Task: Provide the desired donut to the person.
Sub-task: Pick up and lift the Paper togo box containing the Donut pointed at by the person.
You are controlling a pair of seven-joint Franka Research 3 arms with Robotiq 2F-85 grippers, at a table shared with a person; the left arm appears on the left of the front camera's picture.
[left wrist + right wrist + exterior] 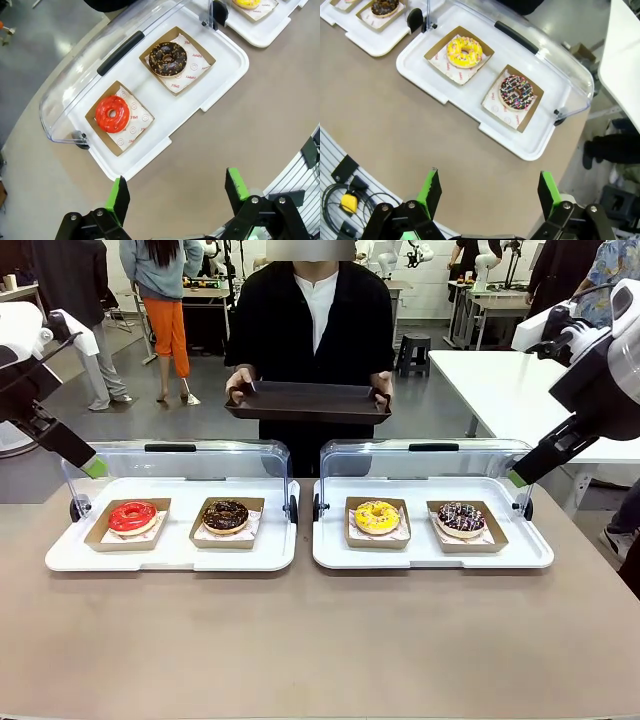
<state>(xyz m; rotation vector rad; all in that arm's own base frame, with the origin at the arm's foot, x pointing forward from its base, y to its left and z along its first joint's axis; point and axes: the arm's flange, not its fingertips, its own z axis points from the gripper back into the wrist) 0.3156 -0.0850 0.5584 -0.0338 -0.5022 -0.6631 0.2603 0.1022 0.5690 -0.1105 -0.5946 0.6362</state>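
Donuts, four of them, lie flat with their holes facing up. Each is round, so none has a long axis, and each sits on printed paper in a square brown card holder. The red donut [133, 516] and the chocolate donut [225, 514] sit side by side in the left white tray [60, 558]. The yellow donut [377, 516] and the sprinkled donut [460, 518] share the right white tray [535, 555]. The row of four runs left to right across the table [320, 640].

The left lid [180, 468] and the right lid [430, 465], both clear with a black handle, stand tipped back open. Which donut is wanted I cannot tell.

The person [315, 330] stands at the far side, holding a dark tray [308, 402] level in both hands, its long side along the table's far edge.

My left gripper [176, 179] hangs over bare table near the red donut, with the jaws spread wide and nothing between them. My right gripper [489, 176] hangs the same way near the sprinkled donut, wide and empty.

The paper liners carry small red words and round marks, too small for me to read surely.
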